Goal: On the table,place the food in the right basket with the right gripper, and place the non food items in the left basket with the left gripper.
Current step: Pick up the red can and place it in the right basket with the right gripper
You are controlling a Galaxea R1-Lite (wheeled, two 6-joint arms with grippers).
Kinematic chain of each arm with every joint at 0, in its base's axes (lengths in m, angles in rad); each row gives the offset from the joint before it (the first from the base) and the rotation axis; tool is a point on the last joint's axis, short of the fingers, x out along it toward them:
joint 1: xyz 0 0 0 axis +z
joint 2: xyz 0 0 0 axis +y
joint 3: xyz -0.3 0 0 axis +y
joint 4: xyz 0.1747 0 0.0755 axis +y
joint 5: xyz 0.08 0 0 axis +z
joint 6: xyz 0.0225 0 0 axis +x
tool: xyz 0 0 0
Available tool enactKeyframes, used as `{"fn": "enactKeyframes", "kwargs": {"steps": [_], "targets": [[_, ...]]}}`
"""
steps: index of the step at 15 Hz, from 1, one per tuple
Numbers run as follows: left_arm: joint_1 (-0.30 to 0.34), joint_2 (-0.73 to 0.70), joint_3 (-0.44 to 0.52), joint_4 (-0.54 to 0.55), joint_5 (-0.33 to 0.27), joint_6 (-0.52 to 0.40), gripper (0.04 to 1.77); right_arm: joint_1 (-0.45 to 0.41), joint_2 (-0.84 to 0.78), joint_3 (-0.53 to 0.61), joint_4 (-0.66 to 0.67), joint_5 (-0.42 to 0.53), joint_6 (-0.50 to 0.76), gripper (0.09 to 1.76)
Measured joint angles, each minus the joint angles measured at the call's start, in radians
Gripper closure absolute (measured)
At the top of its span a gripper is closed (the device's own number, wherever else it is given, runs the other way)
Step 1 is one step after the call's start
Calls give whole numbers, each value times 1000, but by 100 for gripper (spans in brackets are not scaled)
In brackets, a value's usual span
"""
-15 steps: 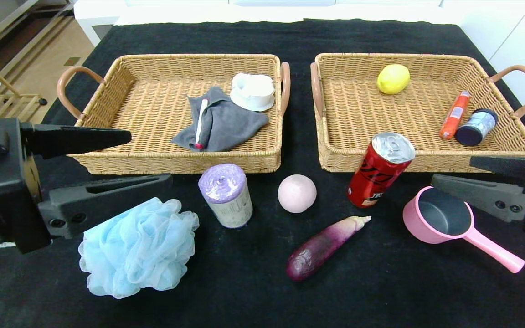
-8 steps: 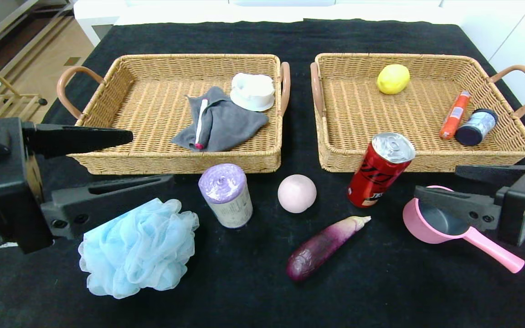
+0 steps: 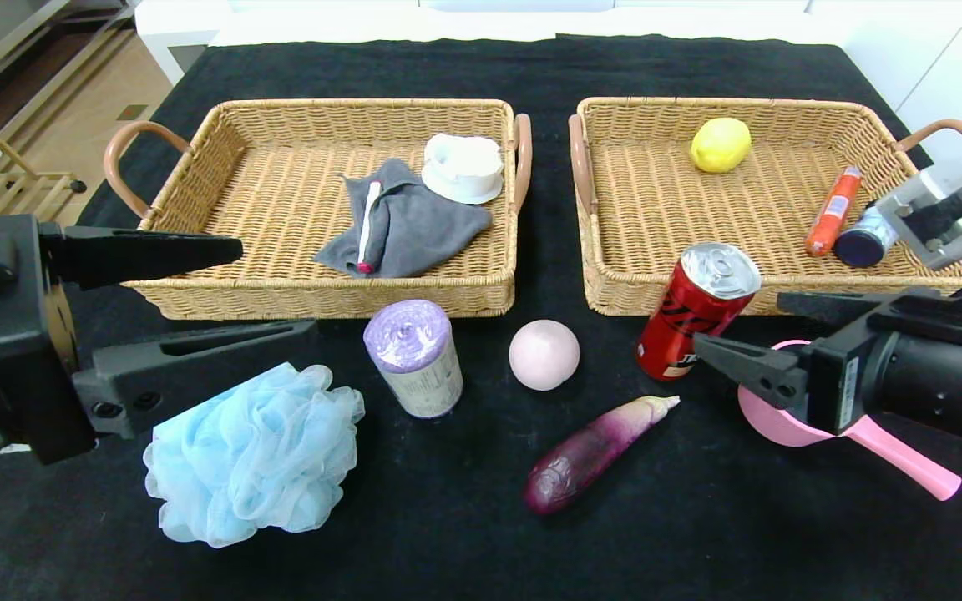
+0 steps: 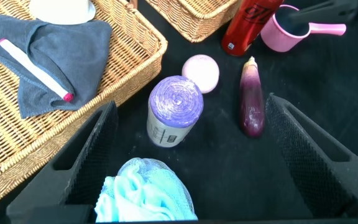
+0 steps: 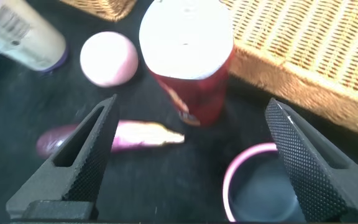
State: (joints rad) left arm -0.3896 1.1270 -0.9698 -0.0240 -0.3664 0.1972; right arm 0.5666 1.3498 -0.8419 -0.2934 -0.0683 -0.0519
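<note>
right hand (image 3: pixel 744 335), fingers spread and empty, has swung from the frame's right edge toward the red soda can (image 3: pixel 696 310); food sorting begins. left hand (image 3: pixel 268 286) parked, spread.

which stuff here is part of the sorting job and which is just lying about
Job: soda can, peach ball, eggplant, bath pouf, bag roll, saucepan, both baskets.
Lying about, already in baskets: grey cloth, white cup, lemon, orange tube.
</note>
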Motion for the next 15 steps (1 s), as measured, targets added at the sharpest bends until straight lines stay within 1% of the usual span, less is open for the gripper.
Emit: {"fn": "enactKeyframes", "kwargs": {"steps": [2, 7, 10, 12, 15], "targets": [[0, 0, 1, 0, 0, 0, 9, 7, 38, 1, -54, -25, -2, 14], [0, 0, 2, 0, 0, 0, 9, 17, 124, 31, -249, -83, -5, 14], [0, -2, 3, 0, 0, 0, 9, 19, 173, 40, -362, -100, -1, 14], [0, -4, 3, 0, 0, 0, 9, 29, 200, 41, -412, -127, -2, 14], [0, -5, 3, 0, 0, 0, 9, 40, 225, 41, -438, -134, -2, 14]]}}
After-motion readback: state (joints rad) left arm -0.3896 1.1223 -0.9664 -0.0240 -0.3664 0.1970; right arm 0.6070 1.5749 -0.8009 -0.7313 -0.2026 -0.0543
